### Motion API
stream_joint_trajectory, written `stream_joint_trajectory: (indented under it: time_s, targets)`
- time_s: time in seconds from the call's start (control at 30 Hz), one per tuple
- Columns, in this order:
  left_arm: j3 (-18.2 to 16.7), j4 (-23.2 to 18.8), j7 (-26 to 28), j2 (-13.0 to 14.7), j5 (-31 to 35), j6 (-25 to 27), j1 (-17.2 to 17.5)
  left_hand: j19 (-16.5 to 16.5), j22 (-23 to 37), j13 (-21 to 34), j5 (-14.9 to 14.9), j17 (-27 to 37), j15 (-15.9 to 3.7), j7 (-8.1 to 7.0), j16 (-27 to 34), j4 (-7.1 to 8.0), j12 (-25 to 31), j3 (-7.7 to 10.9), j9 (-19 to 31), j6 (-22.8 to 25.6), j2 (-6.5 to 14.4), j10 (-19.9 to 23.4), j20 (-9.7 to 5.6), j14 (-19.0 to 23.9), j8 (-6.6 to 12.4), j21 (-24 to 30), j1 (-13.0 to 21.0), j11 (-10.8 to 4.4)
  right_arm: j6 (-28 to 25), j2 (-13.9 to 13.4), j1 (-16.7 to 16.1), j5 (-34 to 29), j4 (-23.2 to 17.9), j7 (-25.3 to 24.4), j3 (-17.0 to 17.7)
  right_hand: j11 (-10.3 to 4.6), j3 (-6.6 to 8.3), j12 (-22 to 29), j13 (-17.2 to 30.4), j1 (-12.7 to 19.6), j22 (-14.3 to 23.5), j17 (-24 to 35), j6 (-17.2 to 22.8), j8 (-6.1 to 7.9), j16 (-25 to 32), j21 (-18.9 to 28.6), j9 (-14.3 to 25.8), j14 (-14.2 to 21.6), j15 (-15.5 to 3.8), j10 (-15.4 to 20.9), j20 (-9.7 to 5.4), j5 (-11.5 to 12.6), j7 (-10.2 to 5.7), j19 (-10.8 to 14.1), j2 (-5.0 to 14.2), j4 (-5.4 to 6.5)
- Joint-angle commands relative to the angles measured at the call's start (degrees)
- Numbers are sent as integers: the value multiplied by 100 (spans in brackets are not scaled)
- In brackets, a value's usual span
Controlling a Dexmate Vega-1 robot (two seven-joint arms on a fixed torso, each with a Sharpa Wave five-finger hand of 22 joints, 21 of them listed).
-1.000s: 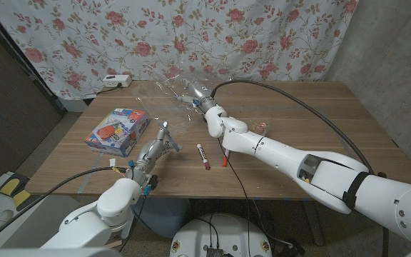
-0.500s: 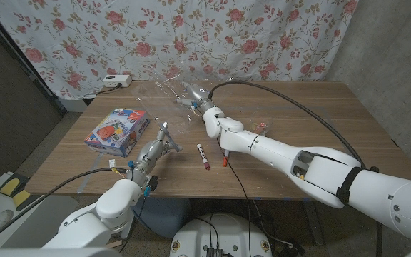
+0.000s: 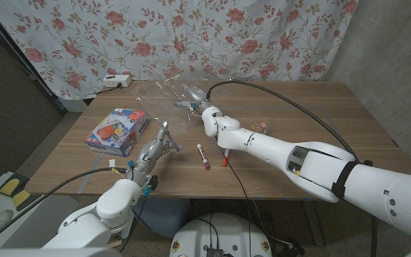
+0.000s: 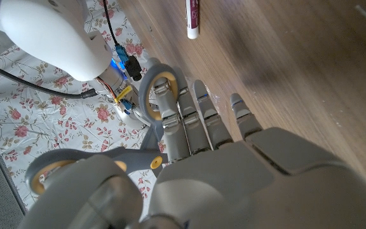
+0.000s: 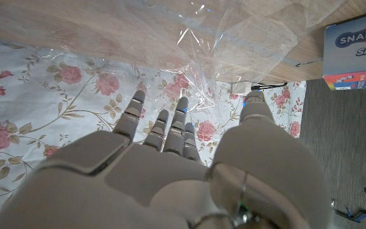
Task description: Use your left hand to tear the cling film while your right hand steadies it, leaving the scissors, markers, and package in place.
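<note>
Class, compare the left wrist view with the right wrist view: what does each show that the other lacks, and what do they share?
Left wrist view alone: the left hand, fingers apart and holding scissors, and a marker. Right wrist view alone: the right hand reaching at crumpled cling film, and the blue package. Both show the wooden table and flowered curtain.

The wooden table (image 3: 320,135) carries a colourful boxed package (image 3: 117,131) out beyond the left hand (image 3: 161,137), toward the left edge. A marker (image 3: 204,157) lies between the two arms, an orange-tipped one (image 3: 225,160) just beside the right forearm. Crumpled cling film (image 3: 168,93) lies at the far edge by the right hand (image 3: 194,96).
</note>
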Motion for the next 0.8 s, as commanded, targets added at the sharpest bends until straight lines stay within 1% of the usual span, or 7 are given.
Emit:
stream_joint_trajectory:
  time_s: [0.03, 0.17, 0.3, 0.37, 0.43, 0.7, 0.8]
  targets:
    - [-9, 1, -38, 13, -42, 63, -44, -19, 6, 42, -1, 28, -18, 63, 26, 85, 0, -80, 15, 18, 31, 104, 19, 36, 0, 12, 43, -61, -199, 116, 171, -96, 263, 108, -211, 139, -22, -56, -38, -82, 8, -10, -96, -28, -11, -9, 8, -3, 84, 21, 49, -23, 77, 11, -58, 28]
    - [-2, 9, -37, 8, -45, 60, -51, -17, 6, 32, 0, 28, -13, 48, 24, 88, -4, -80, 24, 23, 34, 119, 19, 32, 2, 13, 47, -63, -192, 191, 236, -59, 419, 206, -256, 334, -50, -195, -134, -174, 8, -47, -207, -43, -59, -8, 12, -78, 250, -159, 62, -30, 197, 0, -76, 65]
    - [1, 13, -27, -4, -59, 58, -46, -17, 6, 38, 0, 28, -19, 41, 25, 91, -2, -80, 28, 27, 37, 122, 19, 38, 0, 14, 52, -64, -171, 273, 294, -40, 608, 234, -309, 429, -63, -233, -184, -211, 8, -66, -249, -46, -78, -14, 13, -98, 302, -190, 80, -32, 225, -23, -89, 75]
    - [1, 5, -18, -2, -60, 73, -42, -16, 6, 41, 1, 28, -19, 35, 26, 92, -3, -80, 29, 31, 40, 122, 19, 40, -2, 14, 56, -69, -169, 303, 333, -17, 681, 311, -335, 442, -66, -267, -207, -223, 8, -75, -288, -55, -96, -22, 13, -129, 324, -250, 83, -33, 229, -47, -92, 78]
    - [1, 7, -28, -2, -74, 68, -40, -15, 6, 46, 1, 28, -19, 38, 24, 94, -2, -79, 28, 26, 42, 123, 19, 38, -8, 15, 59, -64, -163, 347, 356, -15, 779, 290, -361, 365, -64, -323, -253, -240, 8, -94, -385, -74, -147, -37, 14, -233, 335, -365, 90, -30, 207, -108, -84, 82]
    - [24, 33, -40, -1, -77, 60, -70, -15, 5, 43, 2, 27, -18, 43, 23, 99, -15, -80, 35, 30, 47, 114, 19, 42, -15, 15, 70, -67, -99, 543, 473, 66, 1221, 324, -443, 372, -57, -317, -300, -256, 9, -111, -498, -93, -169, -48, 15, -272, 396, -339, 99, -26, 229, -172, -66, 86]
    - [44, 48, -35, -8, -71, 58, -87, -16, 5, 38, 2, 27, -18, 39, 21, 101, -15, -81, 33, 28, 48, 129, 20, 40, -22, 14, 74, -69, -46, 646, 527, 112, 1455, 317, -469, 317, -54, -299, -335, -288, 10, -121, -502, -74, -165, -30, 15, -262, 392, -274, 74, -24, 342, -155, -42, 103]
